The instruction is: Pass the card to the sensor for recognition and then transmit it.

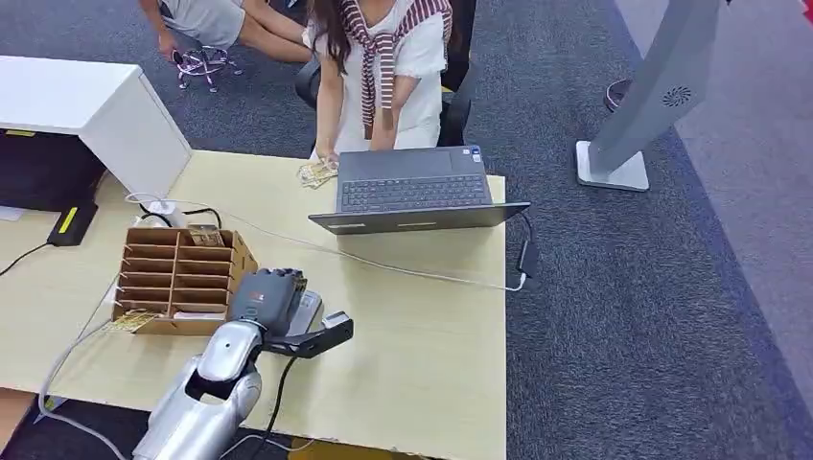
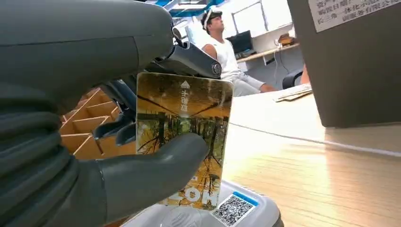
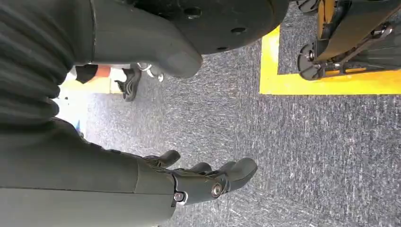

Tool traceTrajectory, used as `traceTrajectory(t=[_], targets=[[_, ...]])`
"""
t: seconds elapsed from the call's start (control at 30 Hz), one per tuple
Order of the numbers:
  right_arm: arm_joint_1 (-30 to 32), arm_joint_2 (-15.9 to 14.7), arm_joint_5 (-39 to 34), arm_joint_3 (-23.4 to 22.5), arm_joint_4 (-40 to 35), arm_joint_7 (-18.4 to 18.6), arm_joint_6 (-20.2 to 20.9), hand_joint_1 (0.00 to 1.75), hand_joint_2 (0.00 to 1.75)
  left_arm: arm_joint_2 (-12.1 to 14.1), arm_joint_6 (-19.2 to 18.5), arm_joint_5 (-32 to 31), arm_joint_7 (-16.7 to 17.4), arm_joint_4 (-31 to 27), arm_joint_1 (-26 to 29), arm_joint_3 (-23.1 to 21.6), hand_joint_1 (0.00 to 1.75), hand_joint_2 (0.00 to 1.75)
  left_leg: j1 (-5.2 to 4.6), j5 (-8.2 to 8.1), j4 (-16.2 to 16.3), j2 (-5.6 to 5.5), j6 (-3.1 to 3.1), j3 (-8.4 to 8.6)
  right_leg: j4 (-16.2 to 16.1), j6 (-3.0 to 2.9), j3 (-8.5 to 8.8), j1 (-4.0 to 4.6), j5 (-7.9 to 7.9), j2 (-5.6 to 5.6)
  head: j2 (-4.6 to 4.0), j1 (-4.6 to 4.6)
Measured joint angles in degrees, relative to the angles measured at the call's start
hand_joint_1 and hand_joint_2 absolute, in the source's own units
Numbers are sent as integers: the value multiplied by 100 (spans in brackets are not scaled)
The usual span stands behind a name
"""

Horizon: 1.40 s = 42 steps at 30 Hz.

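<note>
My left hand point(image 1: 267, 295) hovers just right of the cardboard sorter, directly over the grey sensor point(image 1: 308, 310). It pinches a card point(image 2: 182, 123) printed with golden autumn trees, thumb point(image 2: 151, 176) pressed on its face and dark fingers behind. The card stands upright with its lower edge just above the sensor's top point(image 2: 236, 210), which bears a QR sticker. My right hand point(image 3: 208, 182) hangs beside my body over grey carpet, fingers apart and empty.
A cardboard sorter point(image 1: 178, 273) with slots stands left of the sensor, a loose card point(image 1: 133, 321) in front of it. An open laptop point(image 1: 412, 188) and a seated person point(image 1: 383, 67) are across the table, with more cards point(image 1: 316, 172) by the person's hand. Cables cross the tabletop point(image 1: 422, 335).
</note>
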Motion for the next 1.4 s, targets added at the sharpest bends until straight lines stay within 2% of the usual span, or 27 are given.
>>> traceTrajectory(t=[0.7,0.87,1.0,1.13,1.4], targets=[[-1,-7,-46,2,5,-2,7,0,175,122,-280,457,-20,315,-236,-288,175,175,-1,0,-1,-13,0,47,0,0,53,0,-2,-12,0,0],[2,-7,-101,2,5,-57,-11,0,175,105,335,378,74,239,-207,-302,175,175,0,2,-1,-13,-2,47,0,0,50,1,-1,-10,0,0],[2,-7,-61,26,9,-98,-99,0,175,66,1181,179,70,-314,-275,-293,175,175,0,3,0,-15,-3,40,0,0,47,1,0,-11,0,0],[-5,18,85,109,9,-30,-249,0,175,103,1824,94,-105,-743,-684,-92,175,175,1,2,0,-20,-3,37,0,-1,45,1,-1,-12,0,0],[-7,20,107,129,9,-17,-258,0,175,118,1882,96,-158,-763,-780,-39,175,175,1,2,0,-19,-3,37,0,-1,45,1,-1,-12,0,2]])
